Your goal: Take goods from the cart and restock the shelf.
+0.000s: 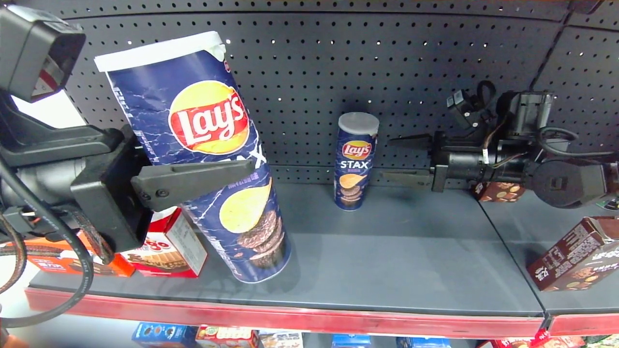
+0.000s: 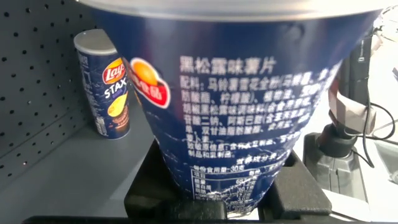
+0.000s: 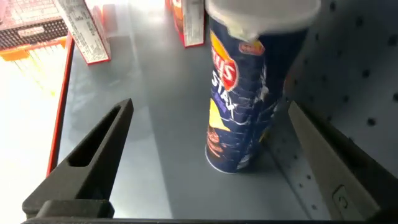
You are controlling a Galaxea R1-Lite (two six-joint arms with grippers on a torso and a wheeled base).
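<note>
One held can (image 1: 203, 121), one shelved can (image 1: 355, 162)

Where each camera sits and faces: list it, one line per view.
Head view: on the head, facing down at the shelf; left pincer grips the tilted held can, right pincer open by the standing can.
Left wrist view: looks along its pincer at the held can.
Right wrist view: looks past its open pincer at the standing can.
Shared: the standing can, in all three.
</note>
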